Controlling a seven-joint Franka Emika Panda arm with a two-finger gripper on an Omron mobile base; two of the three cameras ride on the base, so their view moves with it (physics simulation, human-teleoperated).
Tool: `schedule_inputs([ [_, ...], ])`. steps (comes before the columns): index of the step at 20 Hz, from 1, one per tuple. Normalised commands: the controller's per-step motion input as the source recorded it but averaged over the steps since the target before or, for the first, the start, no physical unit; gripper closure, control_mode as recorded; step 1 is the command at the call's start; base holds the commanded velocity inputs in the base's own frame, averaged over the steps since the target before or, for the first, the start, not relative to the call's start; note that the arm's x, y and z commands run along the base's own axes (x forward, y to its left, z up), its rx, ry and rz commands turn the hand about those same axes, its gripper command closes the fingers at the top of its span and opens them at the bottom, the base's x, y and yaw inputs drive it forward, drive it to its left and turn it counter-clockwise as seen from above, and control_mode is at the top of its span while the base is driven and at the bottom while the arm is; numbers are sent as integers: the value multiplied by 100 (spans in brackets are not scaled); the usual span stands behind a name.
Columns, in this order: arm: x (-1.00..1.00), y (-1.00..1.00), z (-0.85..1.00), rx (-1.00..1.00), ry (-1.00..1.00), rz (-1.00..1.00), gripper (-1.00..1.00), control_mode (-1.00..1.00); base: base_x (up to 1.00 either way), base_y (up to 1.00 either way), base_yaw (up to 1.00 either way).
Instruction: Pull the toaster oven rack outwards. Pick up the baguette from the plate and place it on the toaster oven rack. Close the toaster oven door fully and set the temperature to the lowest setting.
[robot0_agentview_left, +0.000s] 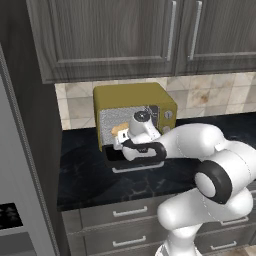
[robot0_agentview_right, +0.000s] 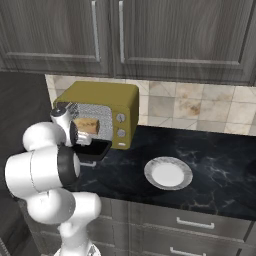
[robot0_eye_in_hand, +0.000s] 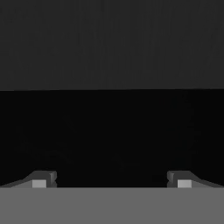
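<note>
The mustard-yellow toaster oven (robot0_agentview_left: 131, 96) (robot0_agentview_right: 102, 94) stands on the black counter against the tiled wall. Its door (robot0_agentview_left: 114, 159) (robot0_agentview_right: 100, 148) hangs folded down and open. In the cavity the baguette (robot0_agentview_left: 119, 130) (robot0_agentview_right: 87, 125) lies on the silvery rack (robot0_agentview_left: 107, 125) (robot0_agentview_right: 90, 112). My gripper (robot0_agentview_left: 120, 144) (robot0_eye_in_hand: 111, 180) hovers just in front of the cavity above the door, jaws spread wide and nothing between them; its fingertips (robot0_eye_in_hand: 41, 180) face a dark surface. The white plate (robot0_agentview_right: 168, 173) sits bare on the counter to the oven's right.
Silver knobs (robot0_agentview_left: 168, 115) (robot0_agentview_right: 120, 117) line the oven's right panel. Dark cabinets (robot0_agentview_left: 115, 35) hang low over the oven, and a tall dark panel (robot0_agentview_left: 30, 130) closes the counter's left end. Drawers (robot0_agentview_right: 190, 220) run under the counter edge.
</note>
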Motion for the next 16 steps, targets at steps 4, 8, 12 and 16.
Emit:
schedule_inputs([
  [4,21,11,-14,-4,0,0,-100,-100,0,0,0],
  [8,27,1,-9,-2,0,0,-100,-100,0,0,0],
  [12,29,0,-8,0,0,-1,-100,-100,0,0,0],
  [16,29,0,-9,0,0,-1,-100,-100,0,0,0],
])
